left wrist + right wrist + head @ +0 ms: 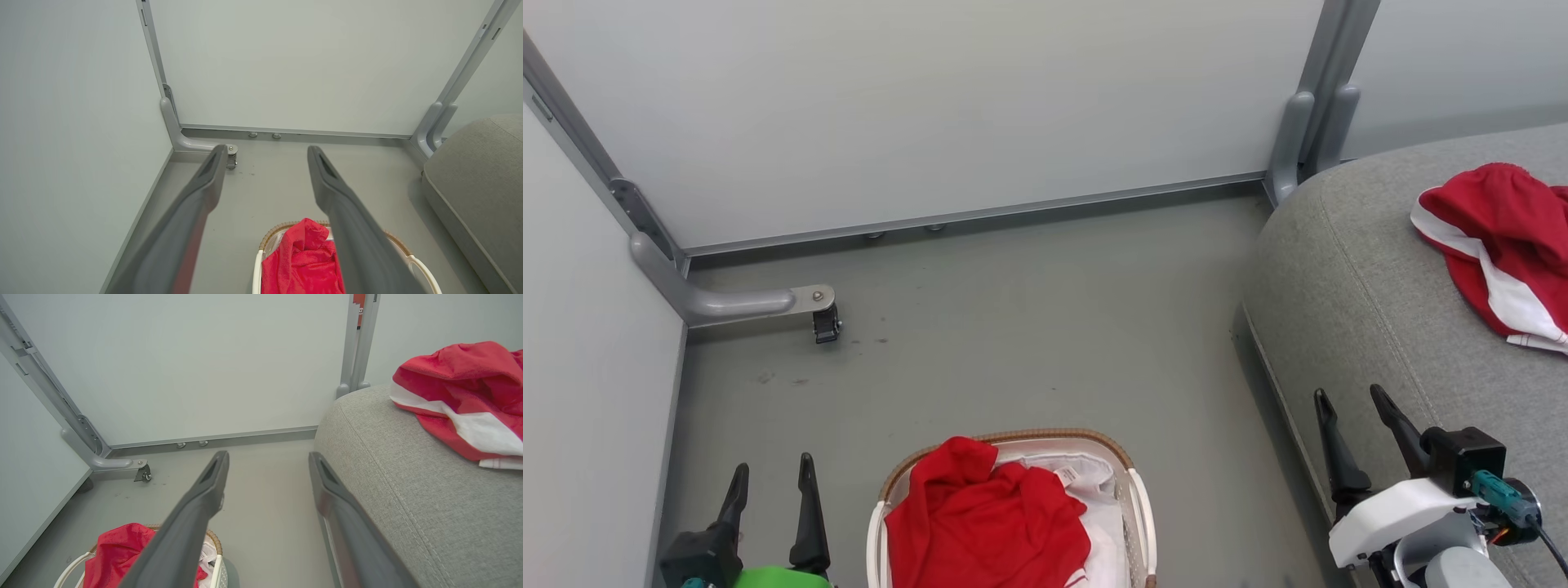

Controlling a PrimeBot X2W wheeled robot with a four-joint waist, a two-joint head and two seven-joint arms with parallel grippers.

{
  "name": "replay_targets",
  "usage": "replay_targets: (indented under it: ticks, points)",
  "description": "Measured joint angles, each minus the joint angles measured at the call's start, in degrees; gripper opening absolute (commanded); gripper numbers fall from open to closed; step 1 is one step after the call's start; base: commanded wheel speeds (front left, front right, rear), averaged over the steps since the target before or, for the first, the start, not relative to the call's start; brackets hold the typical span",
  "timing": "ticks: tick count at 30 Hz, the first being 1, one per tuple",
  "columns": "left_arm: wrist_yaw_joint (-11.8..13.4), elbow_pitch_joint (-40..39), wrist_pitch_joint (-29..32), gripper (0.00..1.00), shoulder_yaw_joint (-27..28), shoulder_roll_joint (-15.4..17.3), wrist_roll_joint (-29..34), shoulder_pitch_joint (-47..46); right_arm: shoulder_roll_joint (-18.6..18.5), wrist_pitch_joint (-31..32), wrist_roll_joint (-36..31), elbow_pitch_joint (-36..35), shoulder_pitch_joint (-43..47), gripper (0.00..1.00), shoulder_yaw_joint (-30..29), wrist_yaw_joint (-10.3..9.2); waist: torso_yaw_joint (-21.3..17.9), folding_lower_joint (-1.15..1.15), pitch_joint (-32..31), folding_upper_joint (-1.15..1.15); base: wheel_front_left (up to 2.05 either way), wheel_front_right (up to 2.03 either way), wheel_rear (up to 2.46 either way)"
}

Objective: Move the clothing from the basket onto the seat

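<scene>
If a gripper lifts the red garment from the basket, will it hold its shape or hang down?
Probably it hangs down: the red garment lies crumpled in soft folds in the basket. It looks thin, so likely light. Its edge rests against the white liner, which might get dragged along.

Pale partition panels (931, 106) in grey frames (980, 215) enclose a grey floor (1029, 327).

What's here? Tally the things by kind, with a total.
Basket: 1
Seat: 1
Red garments: 2 (basket garment, seat garment)
Grippers: 2 (left gripper, right gripper)
Total: 6
</scene>
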Motion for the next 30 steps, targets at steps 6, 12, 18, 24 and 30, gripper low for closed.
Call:
replay_targets:
  ticks: [6,12,18,24,30]
  points:
    - [0.7,-0.6,0.0,1.00,-1.2,0.0,-0.9,0.7,0.0,0.0,0.1,0.3,0.2,1.00,0.9,0.00,-0.4,0.00,0.3,0.00,0.00,0.00,0.00]
    - [0.7,1.5,0.0,1.00,-3.4,-0.1,-0.8,-1.1,0.3,0.0,0.4,-1.3,-1.8,1.00,1.7,0.00,-1.1,0.00,2.9,0.00,0.00,0.00,0.00]
    - [0.4,5.4,0.0,1.00,-5.8,-0.1,-1.5,-5.0,0.4,0.0,0.8,-3.1,-4.6,1.00,3.1,0.00,-2.1,0.00,6.8,0.00,0.00,0.00,0.00]
    - [0.4,13.2,0.0,1.00,-8.0,-0.1,-0.4,-10.8,0.9,0.0,1.8,-4.7,-8.9,1.00,5.2,0.00,-3.5,0.00,12.1,0.00,0.00,0.00,0.00]
    - [0.9,21.4,0.0,1.00,-9.0,-0.2,1.2,-16.9,1.4,0.0,2.4,-5.9,-11.5,1.00,6.3,0.00,-5.1,0.00,17.8,0.00,0.00,0.00,0.00]
